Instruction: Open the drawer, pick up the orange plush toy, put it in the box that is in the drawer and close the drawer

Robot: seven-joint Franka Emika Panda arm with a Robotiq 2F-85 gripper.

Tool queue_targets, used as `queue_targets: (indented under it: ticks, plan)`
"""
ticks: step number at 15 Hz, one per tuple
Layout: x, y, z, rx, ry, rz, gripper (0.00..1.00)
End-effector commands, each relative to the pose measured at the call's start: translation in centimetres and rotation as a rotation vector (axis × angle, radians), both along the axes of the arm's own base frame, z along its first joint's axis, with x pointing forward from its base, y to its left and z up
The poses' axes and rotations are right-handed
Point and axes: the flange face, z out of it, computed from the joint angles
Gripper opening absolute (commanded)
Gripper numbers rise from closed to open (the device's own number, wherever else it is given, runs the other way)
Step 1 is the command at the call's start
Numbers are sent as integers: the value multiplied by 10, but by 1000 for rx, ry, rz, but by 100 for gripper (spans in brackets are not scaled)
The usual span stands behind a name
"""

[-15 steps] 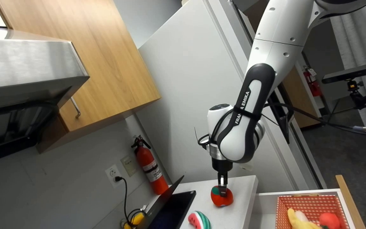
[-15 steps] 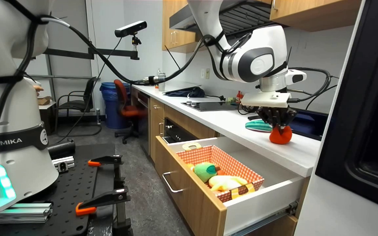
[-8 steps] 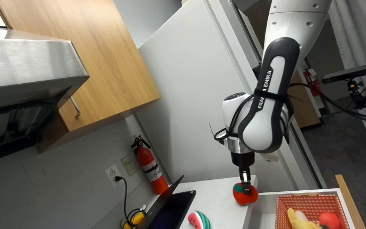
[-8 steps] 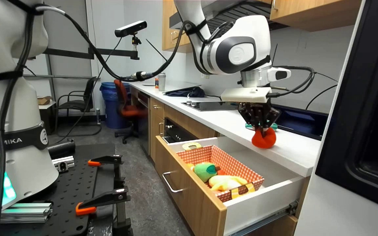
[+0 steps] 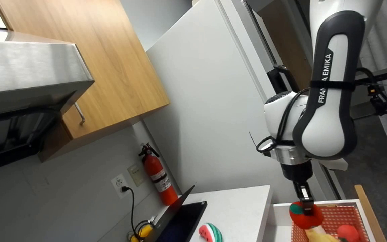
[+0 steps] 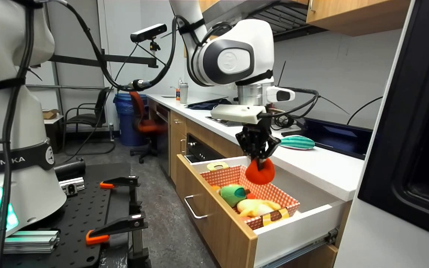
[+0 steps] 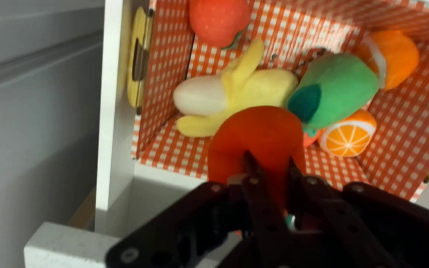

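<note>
Past the drawer-side edge of the counter (image 6: 330, 167), the jaws are set narrow, pinching the orange plush toy (image 6: 260, 175) — tips pressed into its upper side — above the box (image 6: 274, 191) in the pulled-out drawer (image 6: 222, 230). On the counter, back from that edge, lies a watermelon toy (image 5: 211, 232).

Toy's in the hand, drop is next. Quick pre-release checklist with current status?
1) drawer open: ok
2) toy gripped: ok, hand closed on it
3) room in box: ok, bare patches beside the banana
4) toy fully over box: cannot tell, in the wrist view it hides part of the near edge
5) clear to shut drawer: not ok, hand and toy are above it
</note>
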Motion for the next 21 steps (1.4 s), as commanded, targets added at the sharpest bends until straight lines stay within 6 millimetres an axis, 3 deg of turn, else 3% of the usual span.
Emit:
queue_targets:
  ticks: [1,2,3,4,12,21]
  plan:
    - [-44,5,1,-7,22,-18,4]
    - [-52,5,-2,-6,39,-20,4]
    - [-58,5,-4,-6,52,-20,41]
    - [-64,5,-6,-7,61,-24,42]
    - [-82,0,-8,-21,89,-35,99]
    - [-95,9,7,-8,95,-62,100]
